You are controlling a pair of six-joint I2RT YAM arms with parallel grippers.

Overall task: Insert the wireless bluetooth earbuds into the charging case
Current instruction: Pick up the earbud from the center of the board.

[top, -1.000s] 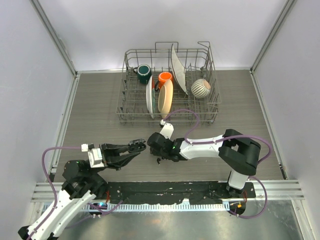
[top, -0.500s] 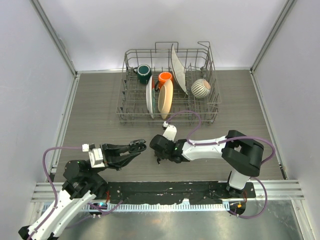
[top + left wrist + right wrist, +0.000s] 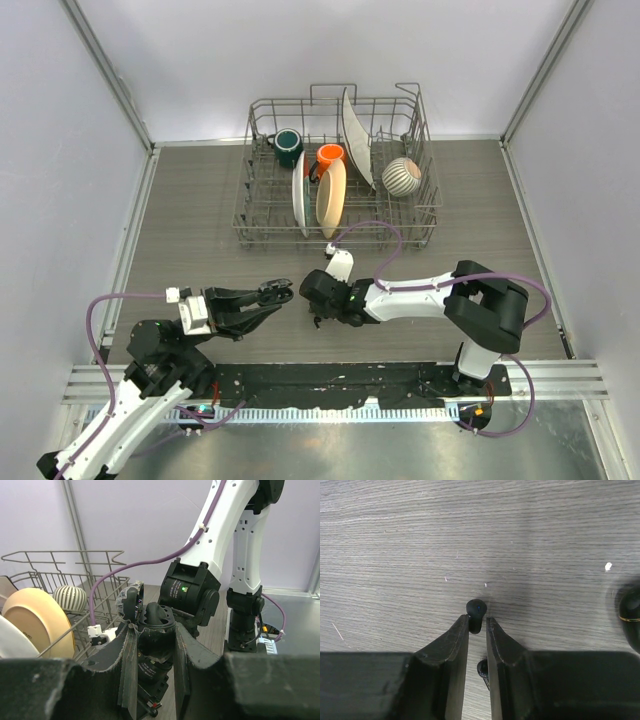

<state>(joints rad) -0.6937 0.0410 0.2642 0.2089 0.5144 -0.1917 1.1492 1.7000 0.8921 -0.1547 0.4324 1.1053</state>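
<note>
One black earbud lies on the wooden table, its stem between the tips of my right gripper. The jaws stand narrowly open; the stem touches the left finger and a slit shows at the right finger. A second earbud peeks out further back between the fingers. My left gripper is shut on the black charging case, held above the table with its lid open toward the dish rack. From above, the left gripper and the downward-pointing right gripper are close together.
A wire dish rack with a green mug, plates and a striped ball stands behind both grippers. A glossy black oval object lies at the right edge of the right wrist view. The right arm's wrist fills the space just beyond the case.
The right arm has shifted slightly to the right and settled. The left arm with the case has not moved.
</note>
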